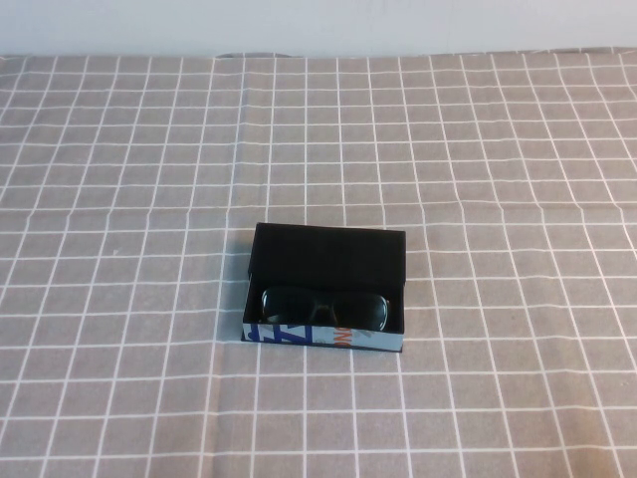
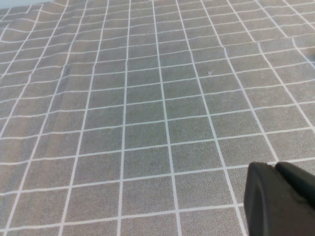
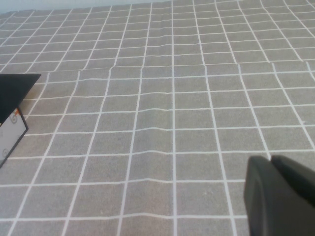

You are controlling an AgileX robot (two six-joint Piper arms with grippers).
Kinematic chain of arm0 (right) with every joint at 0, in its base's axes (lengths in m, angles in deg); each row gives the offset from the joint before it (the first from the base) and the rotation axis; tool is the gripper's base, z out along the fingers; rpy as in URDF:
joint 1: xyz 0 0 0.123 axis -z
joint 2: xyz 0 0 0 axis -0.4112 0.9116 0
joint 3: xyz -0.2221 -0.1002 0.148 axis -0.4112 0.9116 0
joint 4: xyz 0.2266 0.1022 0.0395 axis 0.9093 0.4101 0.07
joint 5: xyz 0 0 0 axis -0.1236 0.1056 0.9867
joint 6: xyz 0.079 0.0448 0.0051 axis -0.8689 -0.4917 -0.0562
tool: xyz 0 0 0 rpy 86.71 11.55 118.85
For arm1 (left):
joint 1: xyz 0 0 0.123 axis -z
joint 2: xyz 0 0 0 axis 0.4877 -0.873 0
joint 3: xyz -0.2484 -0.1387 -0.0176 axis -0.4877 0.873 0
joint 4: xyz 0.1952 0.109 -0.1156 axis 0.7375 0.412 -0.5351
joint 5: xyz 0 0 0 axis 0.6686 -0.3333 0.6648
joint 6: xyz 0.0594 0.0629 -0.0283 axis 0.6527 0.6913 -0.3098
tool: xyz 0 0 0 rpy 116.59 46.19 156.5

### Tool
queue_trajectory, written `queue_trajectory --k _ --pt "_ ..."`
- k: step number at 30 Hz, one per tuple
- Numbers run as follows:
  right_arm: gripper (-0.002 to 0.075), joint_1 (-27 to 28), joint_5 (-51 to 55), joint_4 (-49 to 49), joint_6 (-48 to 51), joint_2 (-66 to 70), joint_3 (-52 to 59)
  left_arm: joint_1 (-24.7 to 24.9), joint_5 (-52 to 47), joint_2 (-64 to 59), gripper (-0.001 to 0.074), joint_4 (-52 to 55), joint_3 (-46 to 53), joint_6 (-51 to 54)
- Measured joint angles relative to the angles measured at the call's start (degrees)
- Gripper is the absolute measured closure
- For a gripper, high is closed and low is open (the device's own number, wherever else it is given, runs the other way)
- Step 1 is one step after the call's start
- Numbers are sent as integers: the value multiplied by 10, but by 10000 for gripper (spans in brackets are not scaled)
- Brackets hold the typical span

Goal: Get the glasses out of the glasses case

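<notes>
The glasses case [image 1: 326, 337] lies open at the table's middle in the high view, its black lid [image 1: 328, 255] folded back on the far side. The black glasses [image 1: 324, 307] lie inside it, folded. An edge of the case [image 3: 12, 110] shows in the right wrist view. My left gripper [image 2: 274, 167] is shut and empty above bare cloth; the case is out of its view. My right gripper [image 3: 270, 160] is shut and empty, well apart from the case. Neither arm shows in the high view.
A grey tablecloth [image 1: 149, 179] with a white grid covers the whole table. A pale wall [image 1: 318, 25] runs along the far edge.
</notes>
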Motion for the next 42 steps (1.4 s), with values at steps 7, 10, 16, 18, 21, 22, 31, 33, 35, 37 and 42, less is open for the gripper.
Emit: queue_trajectory --k 7,10,16,18,21,22,31,33,35,37,42 --pt "744 0 0 0 0 0 0 0 0 0 739 0 0 0" --pt "744 0 0 0 0 0 0 0 0 0 739 0 0 0" --pt "744 0 0 0 0 0 0 0 0 0 739 0 0 0" --pt "744 0 0 0 0 0 0 0 0 0 739 0 0 0" --pt "744 0 0 0 0 0 0 0 0 0 740 0 0 0" --pt "744 0 0 0 0 0 0 0 0 0 739 0 0 0" --pt "744 0 0 0 0 0 0 0 0 0 739 0 0 0" --pt "744 0 0 1 0 0 0 0 0 0 739 0 0 0" --pt "744 0 -2 18 0 0 0 0 0 0 739 0 0 0" --pt "744 0 -17 65 0 0 0 0 0 0 740 0 0 0" --pt "744 0 -70 221 0 0 0 0 0 0 739 0 0 0"
